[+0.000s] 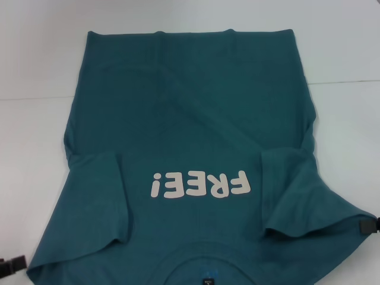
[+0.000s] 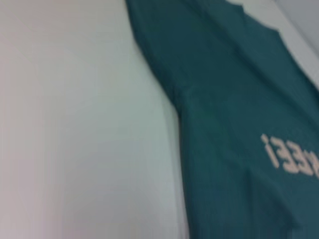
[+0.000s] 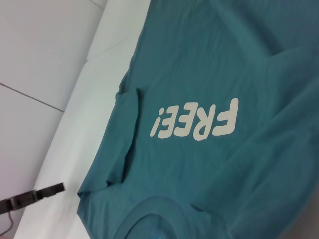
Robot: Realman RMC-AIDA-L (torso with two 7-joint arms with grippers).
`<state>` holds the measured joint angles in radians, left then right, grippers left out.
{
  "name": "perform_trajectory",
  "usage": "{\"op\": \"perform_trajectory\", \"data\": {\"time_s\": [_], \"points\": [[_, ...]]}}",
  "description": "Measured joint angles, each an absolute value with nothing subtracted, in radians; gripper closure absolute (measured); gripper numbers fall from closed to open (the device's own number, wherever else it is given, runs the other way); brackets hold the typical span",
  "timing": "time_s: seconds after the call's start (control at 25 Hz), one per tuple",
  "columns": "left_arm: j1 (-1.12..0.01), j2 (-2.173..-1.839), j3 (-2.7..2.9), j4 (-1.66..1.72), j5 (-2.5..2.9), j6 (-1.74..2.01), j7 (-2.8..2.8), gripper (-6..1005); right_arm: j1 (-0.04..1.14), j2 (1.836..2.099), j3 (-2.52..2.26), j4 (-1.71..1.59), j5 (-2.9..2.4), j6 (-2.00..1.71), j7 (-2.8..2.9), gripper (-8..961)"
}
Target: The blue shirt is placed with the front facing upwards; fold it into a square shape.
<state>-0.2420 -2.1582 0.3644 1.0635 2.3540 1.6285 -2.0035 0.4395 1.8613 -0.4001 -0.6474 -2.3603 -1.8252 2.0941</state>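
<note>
The large teal-blue cotton T-shirt (image 1: 196, 148) lies print-up on the white bench (image 1: 35, 148), both sleeves folded inward, so a collar-to-hem fold likely comes next, with left end effector (image 1: 13, 264) and right end effector (image 1: 369, 225) beside the near corners, grip state unclear.

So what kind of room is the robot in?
Probably a lab or test bench, though little shows: a bare white table, a plain white wall behind it, and only the blue shirt spread out for folding.
</note>
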Motion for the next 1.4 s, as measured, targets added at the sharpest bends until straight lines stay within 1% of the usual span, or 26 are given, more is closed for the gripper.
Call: {"op": "perform_trajectory", "data": {"time_s": [0.12,0.56,0.8,1.08,1.36,1.4], "points": [[-0.245,-2.161,0.403,1.060,2.370,1.610,-2.009,328,0.446,1.862,-0.401,-0.647,-2.360,-1.833,2.098,916],[-0.249,-2.164,0.418,1.060,2.378,1.553,-2.027,107,0.451,1.862,-0.400,-0.650,-2.359,-1.836,2.100,917],[-0.272,-2.161,0.419,1.036,2.379,1.549,-2.034,61,0.453,1.862,-0.400,-0.650,-2.360,-1.836,2.100,916],[-0.306,-2.158,0.475,0.990,2.414,1.486,-2.046,64,0.454,1.862,-0.400,-0.649,-2.361,-1.836,2.100,917],[-0.326,-2.158,0.517,0.956,2.416,1.511,-2.075,73,0.454,1.861,-0.400,-0.648,-2.361,-1.838,2.100,916],[-0.327,-2.158,0.520,0.953,2.416,1.520,-2.082,91,0.454,1.861,-0.400,-0.648,-2.361,-1.838,2.100,916]]}}
